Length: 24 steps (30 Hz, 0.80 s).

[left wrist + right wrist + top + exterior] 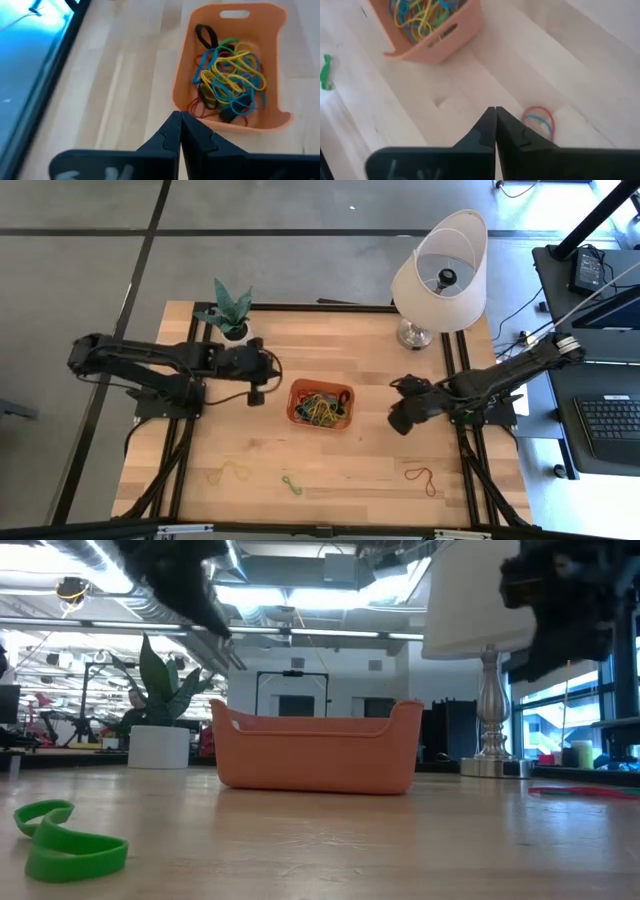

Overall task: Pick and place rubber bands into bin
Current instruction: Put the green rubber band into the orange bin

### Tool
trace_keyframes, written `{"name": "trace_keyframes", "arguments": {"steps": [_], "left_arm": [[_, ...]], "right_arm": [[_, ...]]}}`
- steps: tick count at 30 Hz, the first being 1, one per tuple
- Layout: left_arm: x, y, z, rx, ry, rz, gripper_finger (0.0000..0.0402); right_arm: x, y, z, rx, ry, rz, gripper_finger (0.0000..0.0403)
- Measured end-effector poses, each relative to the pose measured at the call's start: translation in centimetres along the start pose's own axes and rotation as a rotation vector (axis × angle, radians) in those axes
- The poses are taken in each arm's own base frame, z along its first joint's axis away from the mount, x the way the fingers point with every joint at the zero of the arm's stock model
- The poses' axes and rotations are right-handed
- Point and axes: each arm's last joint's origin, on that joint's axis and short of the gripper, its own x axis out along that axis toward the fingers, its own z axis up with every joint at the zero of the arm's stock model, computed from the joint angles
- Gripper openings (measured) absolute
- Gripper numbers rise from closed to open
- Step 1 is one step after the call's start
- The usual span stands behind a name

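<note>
The orange bin [320, 405] stands in the middle of the table and holds a tangle of several coloured rubber bands [230, 75]. Three loose bands lie on the wood toward the near edge: a yellow one [232, 471], a green one [291, 484] and a red one [421, 478]. My left gripper [258, 393] hovers shut just left of the bin, above the table [180, 120]. My right gripper [400, 420] hovers shut to the right of the bin, with nothing between its fingers [495, 112]; the red band [538, 120] lies flat on the wood below and beyond its tips.
A white pot with a green plant [232, 320] stands at the far left of the table. A lamp with a white shade [440, 275] stands at the far right. The green band [60, 840] lies close to the near edge. Bare wood lies around the bin.
</note>
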Motion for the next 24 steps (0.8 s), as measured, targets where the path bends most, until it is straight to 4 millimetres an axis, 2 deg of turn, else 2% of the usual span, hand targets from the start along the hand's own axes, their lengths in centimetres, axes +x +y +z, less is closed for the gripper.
{"name": "trace_keyframes", "arguments": {"steps": [7, 11, 18, 24], "left_arm": [[0.7, -4.6, 4.7, 0.123, 0.122, -0.01, 0.0006], [1.4, -7.5, 6.3, 0.176, 0.21, -0.019, 0.0018], [3.1, -13.0, 7.9, 0.222, 0.26, -0.06, 0.0051], [4.5, -17.7, 7.8, 0.288, 0.296, -0.135, 0.0092]], "right_arm": [[-0.6, -2.4, -1.8, -0.091, 0.003, 0.036, 0.0017], [-0.9, -3.5, -2.3, -0.17, -0.002, 0.055, 0.0011], [-1.0, -5.2, -3.1, -0.286, -0.007, 0.065, 0.0004], [-1.2, -6.3, -3.5, -0.323, 0.024, 0.053, 0.0015]]}}
